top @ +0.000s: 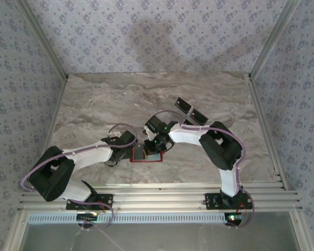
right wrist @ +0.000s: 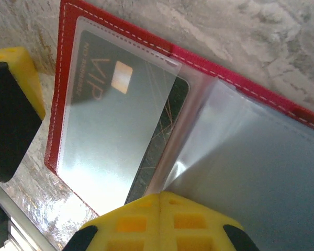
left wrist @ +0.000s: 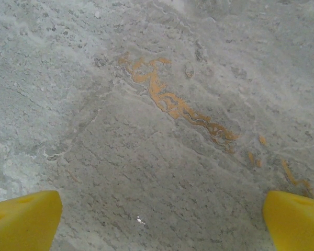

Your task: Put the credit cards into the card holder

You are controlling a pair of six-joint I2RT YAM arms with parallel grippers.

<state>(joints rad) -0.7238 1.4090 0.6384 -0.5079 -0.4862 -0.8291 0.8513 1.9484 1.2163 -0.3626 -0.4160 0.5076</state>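
My left gripper (left wrist: 159,222) hangs wide open over bare bench (left wrist: 146,130), just left of the open card holder (top: 146,155). A drift rightward could shove it. My right gripper (right wrist: 162,219), jaws closed, sits at the edge of a dark card (right wrist: 120,120) partly inside the clear sleeve (right wrist: 94,157). A skewed push could buckle the sleeve. Whether it pinches the card, I cannot tell. Three black cards (top: 183,104) lie beyond it.

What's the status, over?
Left gripper open over table. Right gripper shut at open wallet. One card in sleeve. Three black cards beyond, nothing blocking.
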